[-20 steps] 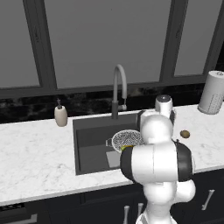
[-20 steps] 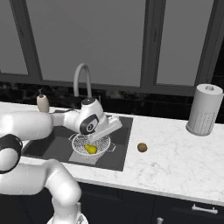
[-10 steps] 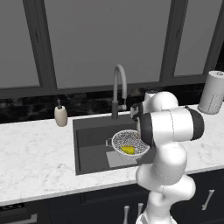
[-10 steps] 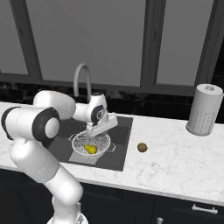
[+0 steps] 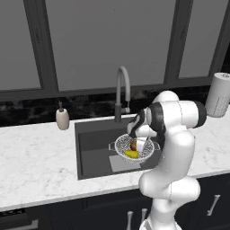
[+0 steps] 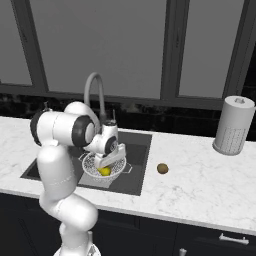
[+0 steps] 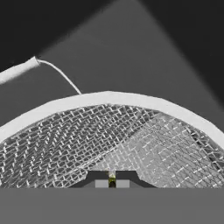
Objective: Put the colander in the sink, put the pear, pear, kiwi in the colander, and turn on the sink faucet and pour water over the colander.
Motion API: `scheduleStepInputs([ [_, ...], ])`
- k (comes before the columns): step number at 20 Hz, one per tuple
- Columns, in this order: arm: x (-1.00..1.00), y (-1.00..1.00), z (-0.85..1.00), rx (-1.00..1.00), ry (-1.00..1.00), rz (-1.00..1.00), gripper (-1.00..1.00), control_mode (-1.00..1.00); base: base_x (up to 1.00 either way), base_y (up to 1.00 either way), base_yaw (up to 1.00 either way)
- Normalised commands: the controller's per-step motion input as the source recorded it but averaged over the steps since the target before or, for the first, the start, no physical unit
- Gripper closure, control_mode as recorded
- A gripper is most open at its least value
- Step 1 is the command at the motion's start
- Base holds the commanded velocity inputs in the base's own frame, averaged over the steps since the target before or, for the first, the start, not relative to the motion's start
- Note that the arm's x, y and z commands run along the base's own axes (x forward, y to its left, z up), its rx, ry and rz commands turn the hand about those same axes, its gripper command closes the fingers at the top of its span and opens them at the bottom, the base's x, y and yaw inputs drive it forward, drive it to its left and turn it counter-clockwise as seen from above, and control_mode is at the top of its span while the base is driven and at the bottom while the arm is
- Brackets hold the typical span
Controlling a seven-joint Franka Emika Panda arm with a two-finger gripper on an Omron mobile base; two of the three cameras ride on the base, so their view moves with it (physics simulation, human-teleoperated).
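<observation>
The white mesh colander [image 5: 120,144] stands in the dark sink [image 5: 92,139], with a yellow pear [image 5: 131,154] lying in it. My gripper [image 5: 137,146] reaches down into the bowl, shut on the second, golden-orange pear [image 5: 134,144]. In the right base view the gripper [image 6: 102,164] hangs just above the yellow pear [image 6: 104,171] inside the colander [image 6: 90,167]. The hand view looks across the colander's rim [image 7: 109,98]; a yellow sliver shows between my gripper's tips [image 7: 112,183]. The brown kiwi [image 6: 162,168] lies on the counter right of the sink [image 6: 140,150]. The faucet [image 5: 122,90] arches behind.
A beige soap dispenser [image 5: 62,119] stands left of the faucet. A paper towel roll [image 6: 232,125] stands at the far right of the white marble counter [image 6: 200,190]. A dark backsplash and windows close off the back.
The arm has swung round and brought its hand down into the colander, and an orange pear now shows at the hand. The yellow pear and the kiwi have stayed put.
</observation>
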Motion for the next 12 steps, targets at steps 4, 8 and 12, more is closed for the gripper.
scheduleStepInputs([
  [4,0.61,0.29,-0.74,0.1,0.0,0.0,1.0,-1.0,0.0,0.0,0.0],
  [8,0.56,0.34,-0.43,0.07,0.0,-0.01,-1.0,-1.0,0.0,0.0,0.0],
  [12,0.39,0.18,-0.1,0.09,-0.03,-0.04,-1.0,-1.0,0.0,0.0,0.0],
])
